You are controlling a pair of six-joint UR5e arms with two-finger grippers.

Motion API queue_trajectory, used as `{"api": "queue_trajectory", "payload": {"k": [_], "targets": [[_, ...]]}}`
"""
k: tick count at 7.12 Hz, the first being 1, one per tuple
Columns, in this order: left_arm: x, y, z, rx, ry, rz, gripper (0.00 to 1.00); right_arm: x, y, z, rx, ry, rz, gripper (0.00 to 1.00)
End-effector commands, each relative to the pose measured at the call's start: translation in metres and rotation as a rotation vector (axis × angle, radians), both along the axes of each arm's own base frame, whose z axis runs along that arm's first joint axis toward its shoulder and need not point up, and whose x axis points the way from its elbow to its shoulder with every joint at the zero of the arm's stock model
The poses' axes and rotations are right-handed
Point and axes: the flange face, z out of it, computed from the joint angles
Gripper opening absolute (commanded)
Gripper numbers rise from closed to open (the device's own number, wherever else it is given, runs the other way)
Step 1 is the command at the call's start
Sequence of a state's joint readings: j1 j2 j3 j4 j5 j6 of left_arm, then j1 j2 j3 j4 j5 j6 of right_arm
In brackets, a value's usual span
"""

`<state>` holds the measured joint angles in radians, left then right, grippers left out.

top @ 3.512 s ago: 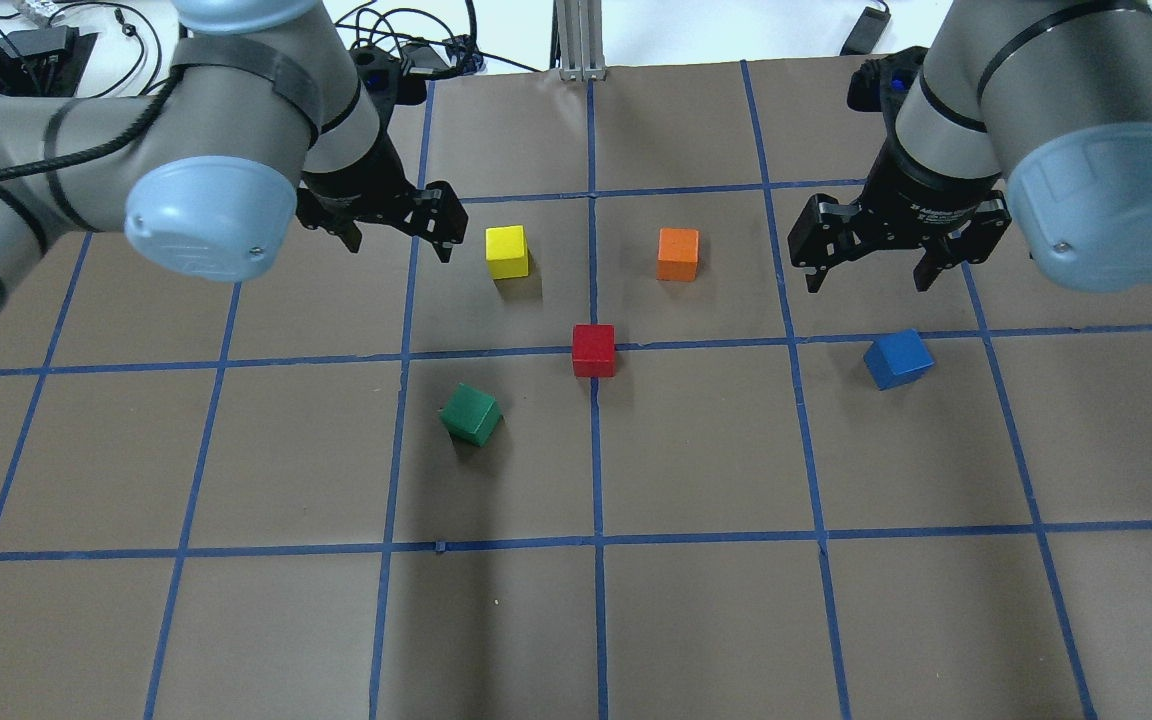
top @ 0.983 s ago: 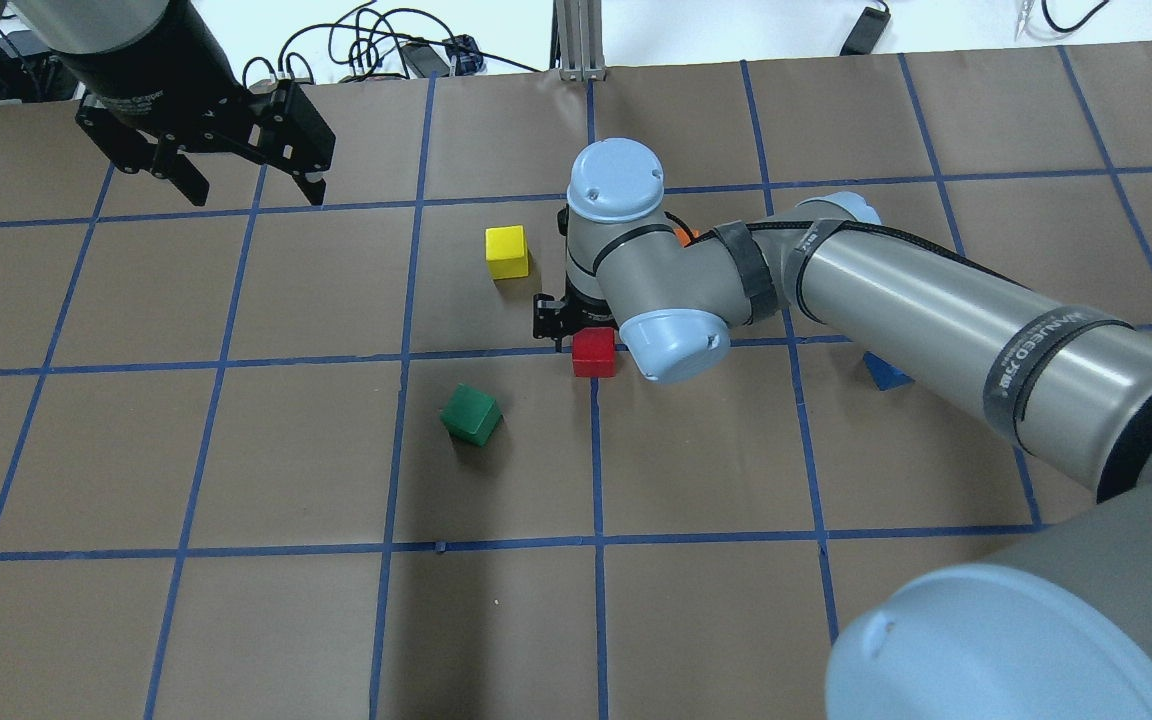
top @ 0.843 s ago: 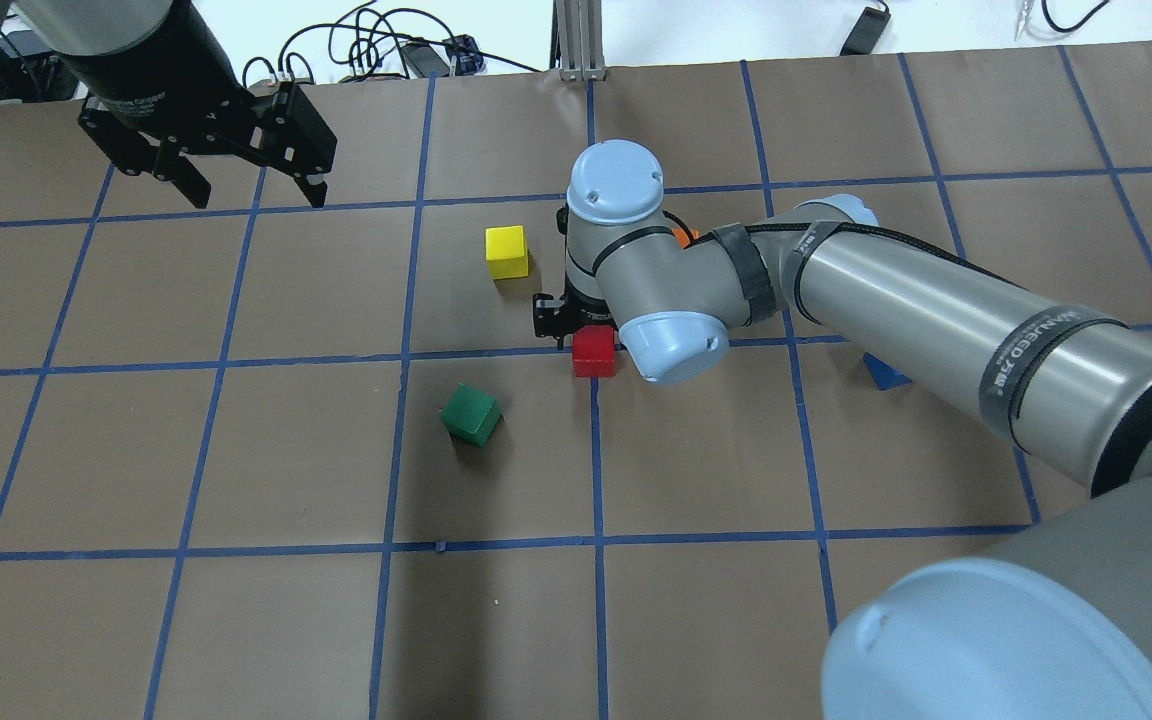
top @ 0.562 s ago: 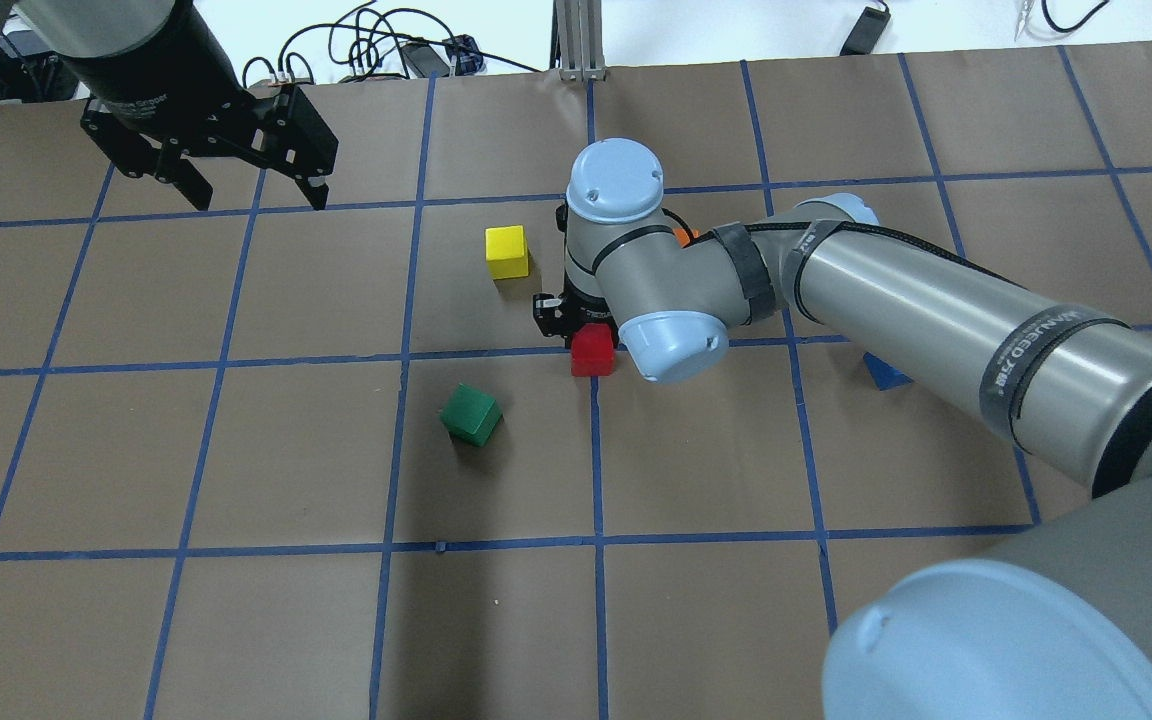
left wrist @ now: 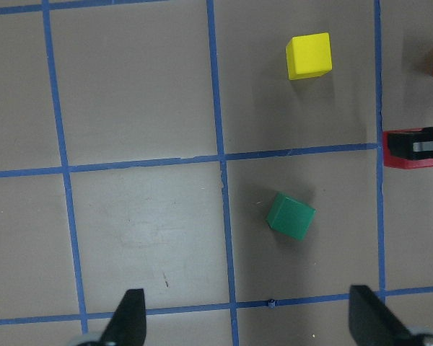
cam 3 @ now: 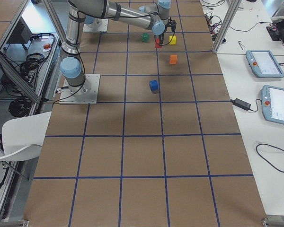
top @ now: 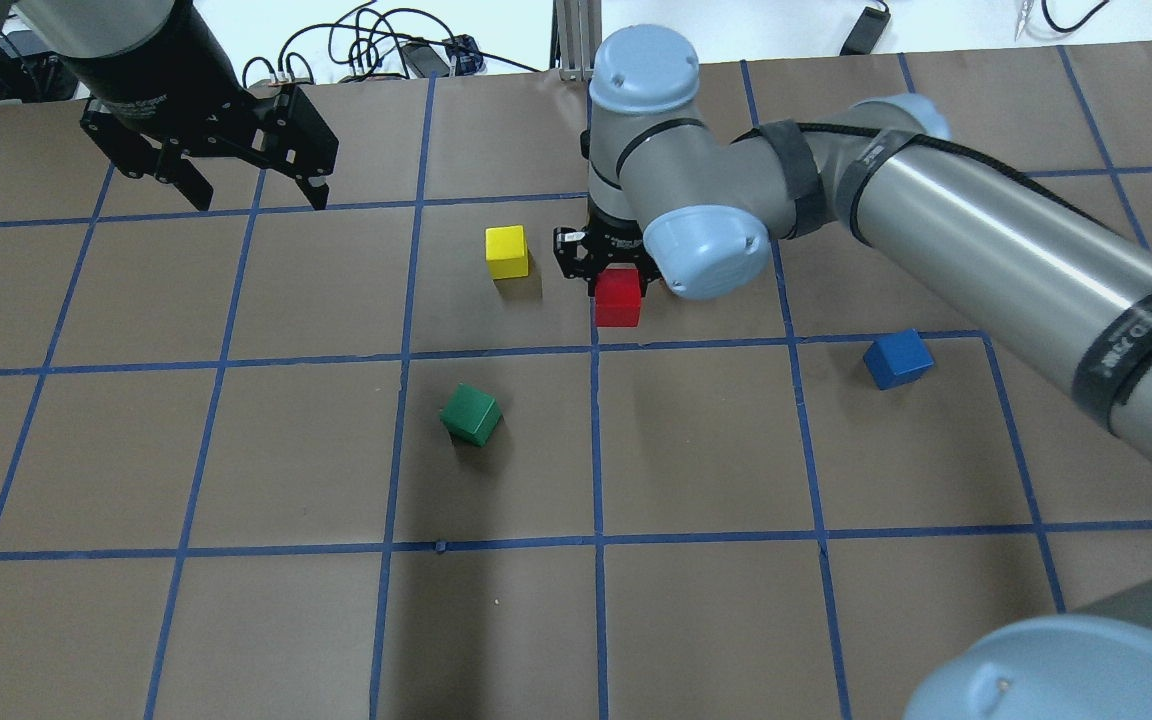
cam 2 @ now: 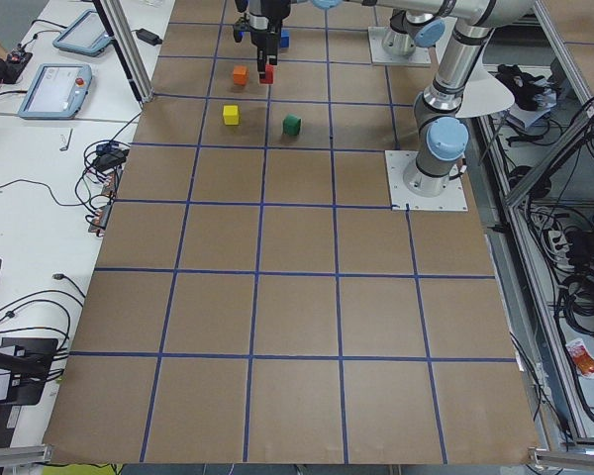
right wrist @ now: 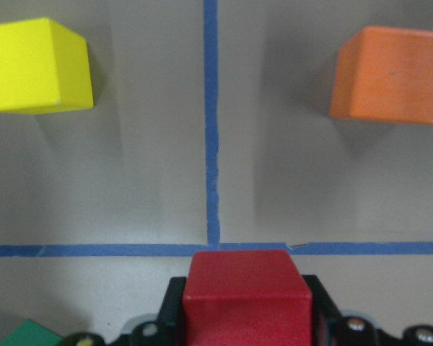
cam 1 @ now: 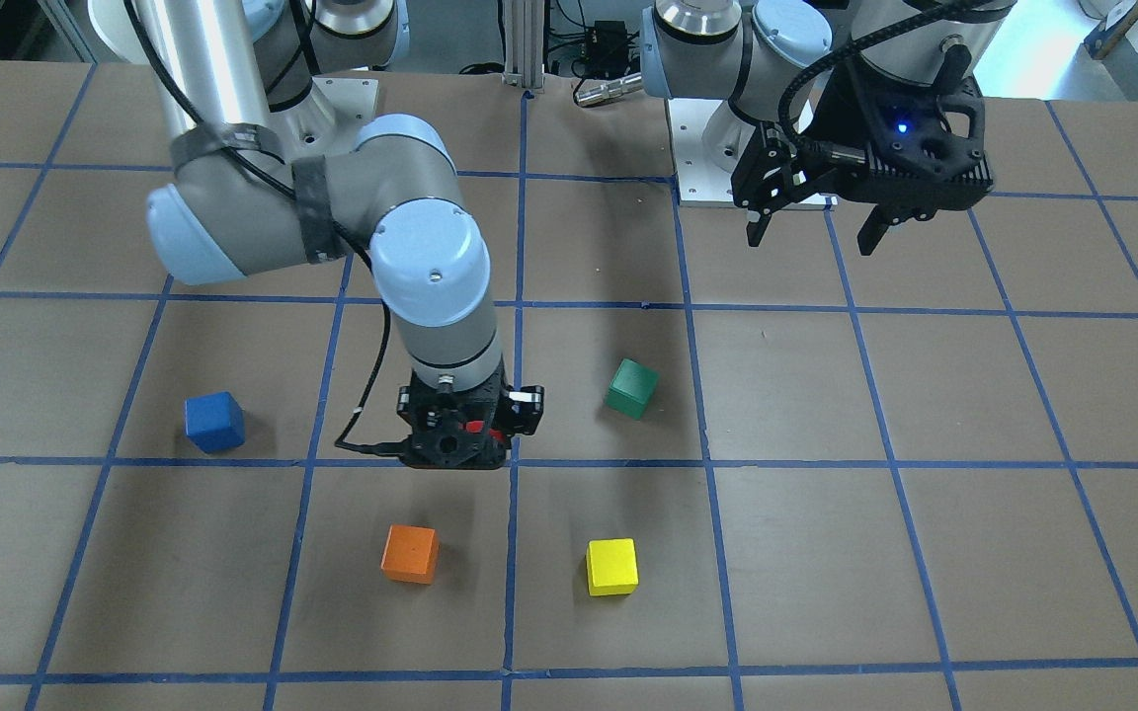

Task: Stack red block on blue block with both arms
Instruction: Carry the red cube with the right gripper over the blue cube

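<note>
One red block [top: 618, 302], a cube with no long side, its faces square to the tape lines [top: 496, 352] and its top level, hangs off the table [top: 236, 450] clamped in the right gripper [cam 1: 457, 434], near the yellow block [top: 507, 251]. Just before, it sat on the tape crossing. Now it is lifted, and the right arm [top: 986, 250] no longer half hides the blue block [top: 897, 359], which lies well apart, while the left gripper [top: 258, 195] hangs wide and empty, motionless.

Yellow cube [cam 1: 611, 567], orange cube [cam 1: 410, 554], green cube [cam 1: 630, 388] (turned askew) on blue-taped table [cam 1: 925, 513]
</note>
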<state>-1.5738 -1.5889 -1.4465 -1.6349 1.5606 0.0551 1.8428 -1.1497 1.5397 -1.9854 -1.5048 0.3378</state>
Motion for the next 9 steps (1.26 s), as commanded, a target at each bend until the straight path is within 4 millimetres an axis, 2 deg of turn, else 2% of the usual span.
{"api": "queue_trajectory", "payload": {"k": [1, 3, 4, 5, 6, 7, 8, 9], "targets": [[0.0, 0.0, 0.001, -0.002, 0.002, 0.001, 1.0, -0.103, -0.011, 0.067, 0.033, 0.008, -0.059, 0.0], [0.0, 0.0, 0.0, 0.001, 0.002, 0.0, 1.0, -0.19, -0.002, 0.085, 0.095, 0.015, 0.047, 0.0], [0.0, -0.001, -0.001, 0.001, 0.004, 0.001, 1.0, -0.218, 0.008, 0.089, 0.095, 0.074, 0.078, 0.0], [0.0, -0.001, -0.001, 0.002, 0.004, 0.001, 1.0, -0.231, 0.017, 0.071, 0.12, 0.079, 0.153, 0.0], [-0.001, 0.0, -0.001, 0.002, 0.004, 0.0, 1.0, -0.231, 0.031, 0.069, 0.109, 0.078, 0.17, 0.0], [-0.001, 0.0, -0.001, 0.002, 0.004, 0.0, 1.0, -0.235, 0.039, 0.058, 0.092, 0.08, 0.209, 0.0], [-0.001, 0.0, -0.001, 0.004, 0.002, 0.0, 1.0, -0.253, 0.045, 0.035, 0.082, 0.08, 0.195, 0.0], [-0.001, 0.0, -0.001, 0.002, 0.001, 0.0, 1.0, -0.274, 0.046, 0.024, 0.022, 0.094, 0.24, 0.0]]}}
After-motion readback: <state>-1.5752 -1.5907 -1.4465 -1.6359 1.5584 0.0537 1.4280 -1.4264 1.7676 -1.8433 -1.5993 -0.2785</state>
